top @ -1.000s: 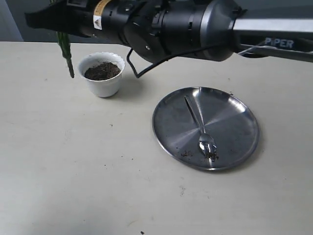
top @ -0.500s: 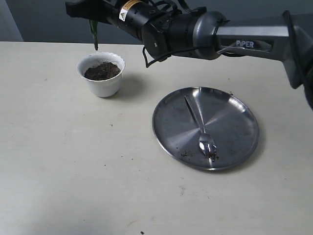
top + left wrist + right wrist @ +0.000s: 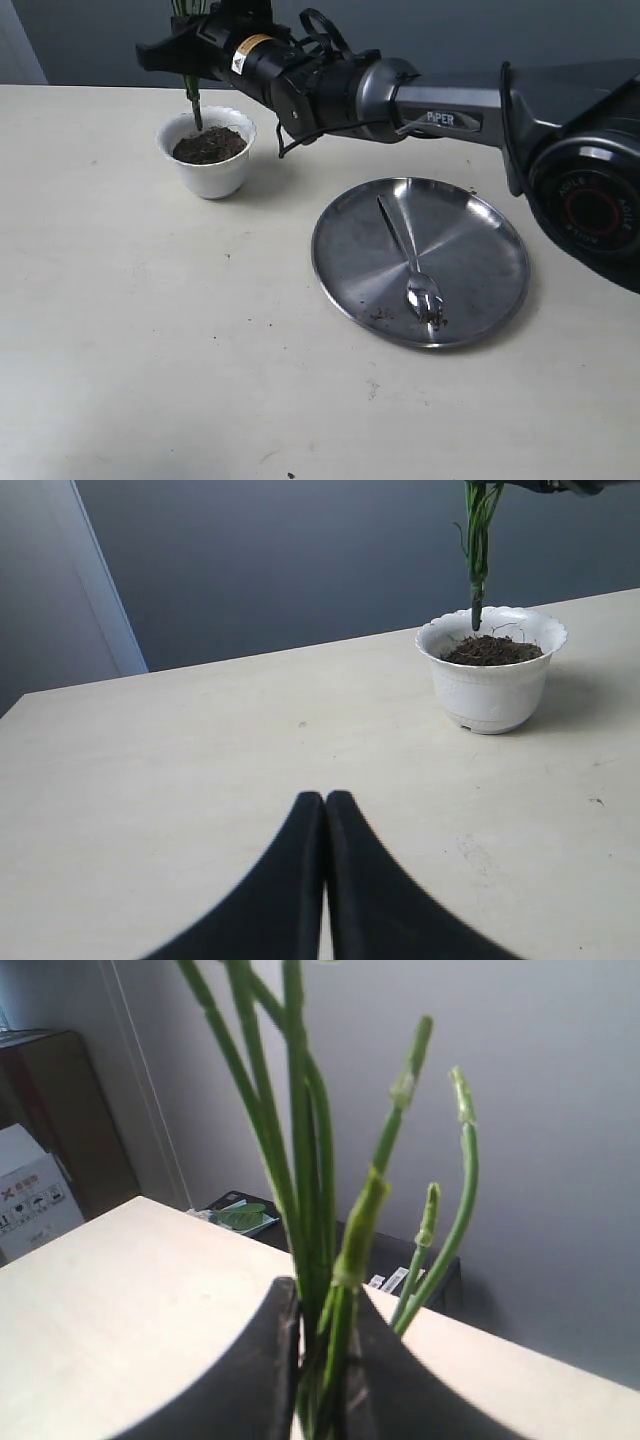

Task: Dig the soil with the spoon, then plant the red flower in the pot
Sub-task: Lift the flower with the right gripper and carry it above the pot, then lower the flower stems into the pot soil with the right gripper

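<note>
The white scalloped pot [image 3: 208,155] holds dark soil [image 3: 208,145] at the table's back left. My right gripper [image 3: 190,55] reaches across above it, shut on the flower's bundle of green stems [image 3: 320,1290]. The stem tip [image 3: 196,115] hangs upright over the soil; whether it touches I cannot tell. The red bloom is out of view. In the left wrist view the pot [image 3: 492,675] and stems [image 3: 476,550] stand ahead. My left gripper [image 3: 325,810] is shut and holds nothing, well above the table. The spoon [image 3: 410,262] lies on the steel plate.
The round steel plate [image 3: 490,240] lies right of centre with soil crumbs near the spoon's bowl. The right arm's black body [image 3: 330,85] spans the back of the table. Small soil specks dot the tabletop [image 3: 150,330].
The right arm has swung back and rightward, carrying the stems from left of the pot to above it and lowering the stem tip to the soil.
</note>
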Tool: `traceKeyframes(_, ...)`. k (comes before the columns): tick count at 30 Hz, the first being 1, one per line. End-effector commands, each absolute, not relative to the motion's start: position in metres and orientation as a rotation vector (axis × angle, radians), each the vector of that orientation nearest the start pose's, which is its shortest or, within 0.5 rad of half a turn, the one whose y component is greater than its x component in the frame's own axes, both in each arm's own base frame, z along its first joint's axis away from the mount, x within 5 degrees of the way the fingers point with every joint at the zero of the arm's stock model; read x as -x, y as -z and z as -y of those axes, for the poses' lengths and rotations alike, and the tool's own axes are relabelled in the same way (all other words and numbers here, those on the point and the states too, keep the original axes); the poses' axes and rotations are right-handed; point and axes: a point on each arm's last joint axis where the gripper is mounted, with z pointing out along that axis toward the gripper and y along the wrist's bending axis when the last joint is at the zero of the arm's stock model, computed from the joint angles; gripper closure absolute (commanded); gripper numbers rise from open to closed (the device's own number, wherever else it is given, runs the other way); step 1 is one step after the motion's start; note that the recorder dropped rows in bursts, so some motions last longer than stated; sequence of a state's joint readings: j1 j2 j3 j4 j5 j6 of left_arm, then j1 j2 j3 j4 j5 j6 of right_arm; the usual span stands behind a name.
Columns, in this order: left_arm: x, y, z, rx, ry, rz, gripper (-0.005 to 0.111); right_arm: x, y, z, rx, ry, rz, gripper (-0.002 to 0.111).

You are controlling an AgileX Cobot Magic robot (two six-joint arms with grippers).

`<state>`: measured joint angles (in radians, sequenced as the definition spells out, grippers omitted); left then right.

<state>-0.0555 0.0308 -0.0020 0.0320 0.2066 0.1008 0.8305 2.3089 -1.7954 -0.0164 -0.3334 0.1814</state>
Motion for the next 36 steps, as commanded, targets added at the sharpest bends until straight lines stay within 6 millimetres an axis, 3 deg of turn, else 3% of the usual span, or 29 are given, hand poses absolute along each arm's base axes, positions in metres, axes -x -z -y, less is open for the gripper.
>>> traceKeyframes(1,-0.057,-0.193,0.002,-0.150,-0.062,-1.703,0.106,-0.371,-0.213,-0.403,0.549,-0.753,-1.625,0.109)
traceKeyframes(22,-0.058,-0.194,0.002,-0.150,-0.062,-1.701,0.106,-0.374,-0.184,-0.406,0.557,-0.740,-1.670,0.109)
traceKeyframes(31,-0.058,-0.194,0.002,-0.150,-0.062,-1.701,0.106,-0.377,-0.152,-0.407,0.540,-0.737,-1.714,0.109)
traceKeyframes(36,-0.058,-0.194,0.002,-0.150,-0.062,-1.701,0.106,-0.377,-0.146,-0.407,0.552,-0.725,-1.749,0.109)
